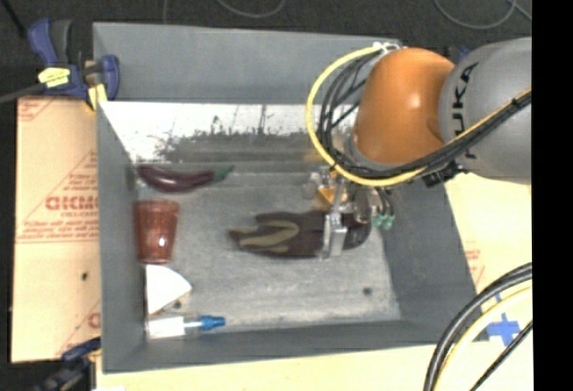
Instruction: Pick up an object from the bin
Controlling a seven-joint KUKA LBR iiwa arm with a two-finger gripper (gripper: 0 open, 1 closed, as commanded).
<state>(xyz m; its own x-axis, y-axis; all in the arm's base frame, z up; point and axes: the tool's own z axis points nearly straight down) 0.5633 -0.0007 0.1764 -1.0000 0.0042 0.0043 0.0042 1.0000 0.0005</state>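
My gripper (334,235) is low in the bin, right of centre, under the orange wrist cover. It sits at the right end of a dark brown, floppy, glove-like thing (273,235) that lies flat in the middle of the bin floor. The gripper overlaps that thing's right edge, and I cannot see whether it holds it.
Along the left side lie a purple toy aubergine (175,177), a red translucent cup (156,229), a white wedge (165,287) and a white marker with a blue cap (183,325). The arm covers the bin's upper right corner.
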